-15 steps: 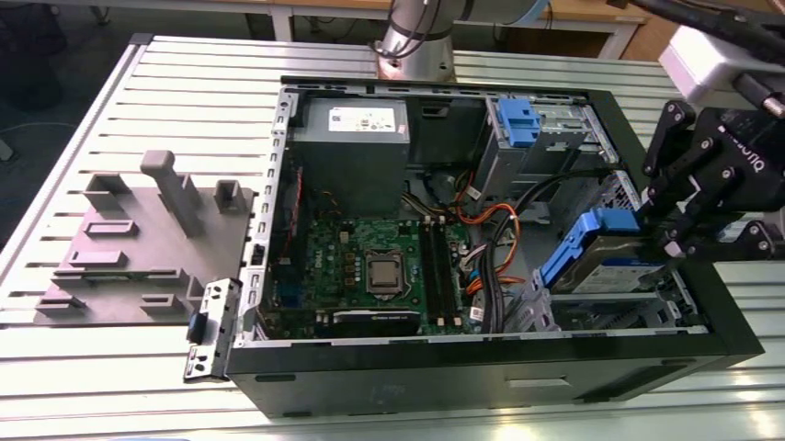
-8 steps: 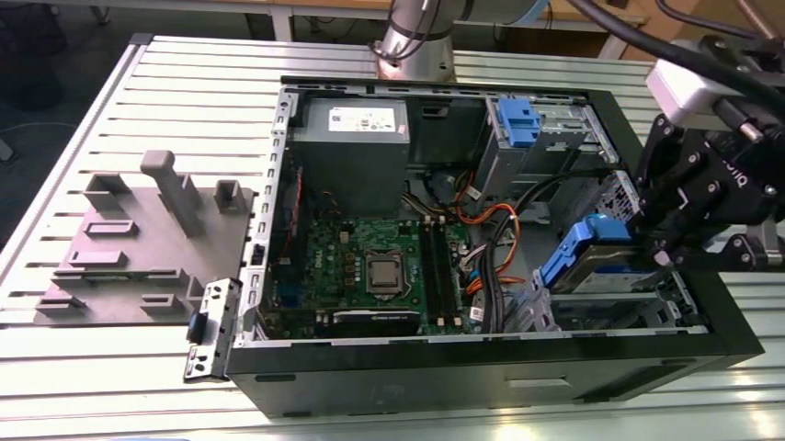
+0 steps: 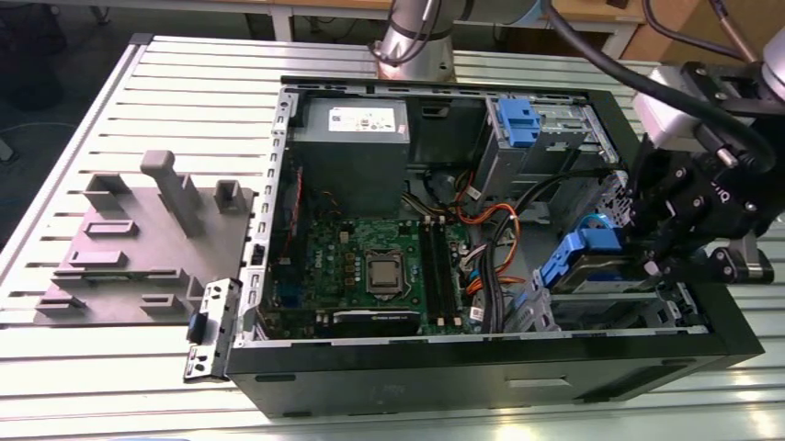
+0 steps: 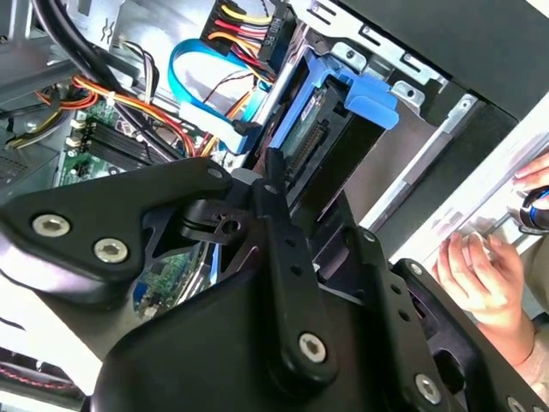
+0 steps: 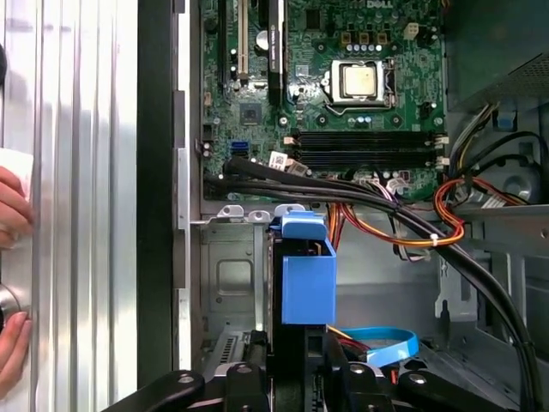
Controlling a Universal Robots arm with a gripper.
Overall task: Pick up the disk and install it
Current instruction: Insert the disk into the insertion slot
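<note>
The disk (image 3: 586,265), a silver drive in a bright blue carrier, stands tilted at the drive bay in the near right corner of the open computer case (image 3: 491,372). My gripper (image 3: 641,246) is shut on it from the exterior view's right. In the first wrist view the disk (image 5: 307,279) shows edge-on with its blue carrier end pointing into the metal bay (image 5: 230,283), and the gripper (image 5: 296,371) clamps its near end. In the second wrist view the disk (image 4: 330,129) lies partly in the bay beyond the black fingers (image 4: 276,197).
The motherboard (image 3: 368,262), the grey power supply (image 3: 349,138) and orange and black cables (image 3: 491,216) fill the case. Another blue carrier (image 3: 516,119) sits in the upper bay. A grey moulded fixture (image 3: 135,239) lies on the slotted table. A person's hand (image 4: 480,275) rests beside the case.
</note>
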